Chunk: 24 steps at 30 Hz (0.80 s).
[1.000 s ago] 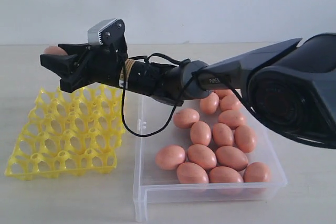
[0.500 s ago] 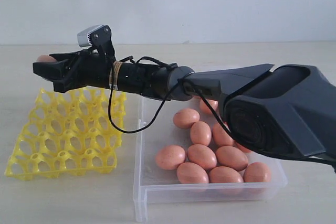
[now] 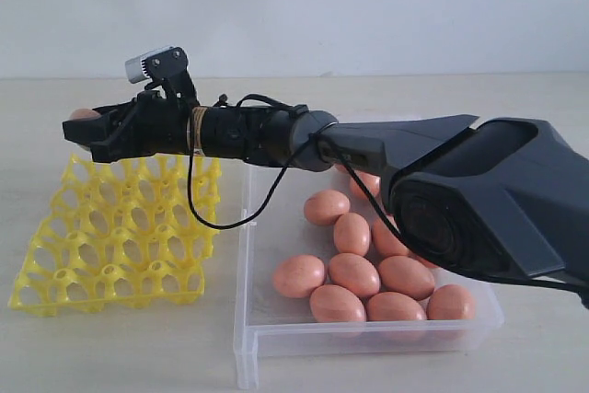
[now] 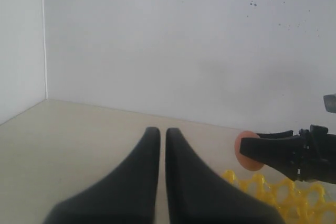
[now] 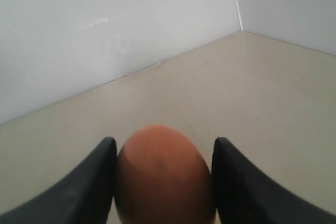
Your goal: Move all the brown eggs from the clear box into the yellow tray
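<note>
In the exterior view the held egg (image 3: 83, 115) is mostly covered by the fingers (image 3: 110, 128) of the right gripper (image 3: 81, 126). The back of the clear box (image 3: 276, 338) is hidden by the right arm (image 3: 479, 200). In the right wrist view the held egg is cut off by the picture edge, but its long axis runs up and down in the picture. It is gripped between the fingers, in the air over the far edge of the yellow tray (image 3: 110, 236). About ten brown eggs (image 3: 354, 273) are seen lying on their sides in the box, pointing different ways. The fingers of the left gripper (image 4: 158, 132) are pressed together.
</note>
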Available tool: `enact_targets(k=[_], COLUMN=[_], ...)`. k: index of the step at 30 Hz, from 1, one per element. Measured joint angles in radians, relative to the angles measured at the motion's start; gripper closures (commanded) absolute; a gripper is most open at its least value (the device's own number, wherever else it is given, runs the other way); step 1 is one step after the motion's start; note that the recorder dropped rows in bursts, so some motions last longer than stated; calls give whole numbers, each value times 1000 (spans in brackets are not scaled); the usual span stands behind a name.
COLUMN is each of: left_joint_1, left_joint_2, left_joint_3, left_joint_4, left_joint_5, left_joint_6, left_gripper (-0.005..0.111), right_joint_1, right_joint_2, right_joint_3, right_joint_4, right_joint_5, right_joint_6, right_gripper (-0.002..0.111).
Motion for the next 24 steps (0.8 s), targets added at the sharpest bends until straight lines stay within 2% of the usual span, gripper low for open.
enact_targets(k=[7,15,20,24], left_joint_1=[0,0,0,0], left_joint_2=[0,0,0,0], left_joint_3=[0,0,0,0], left_joint_4=[0,0,0,0], left_joint_5=[0,0,0,0], left_joint_6=[0,0,0,0], left_gripper=[103,103,103,103], right_joint_1=[17,47,43,20], right_joint_2=[4,7,25,44], right_joint_3=[-35,-106,-110,-110], right_joint_4=[-18,-106,-110,-136], right_joint_5=[28,138,105,4], right_joint_6=[-1,51,72,85], right_gripper=[108,108,108,108])
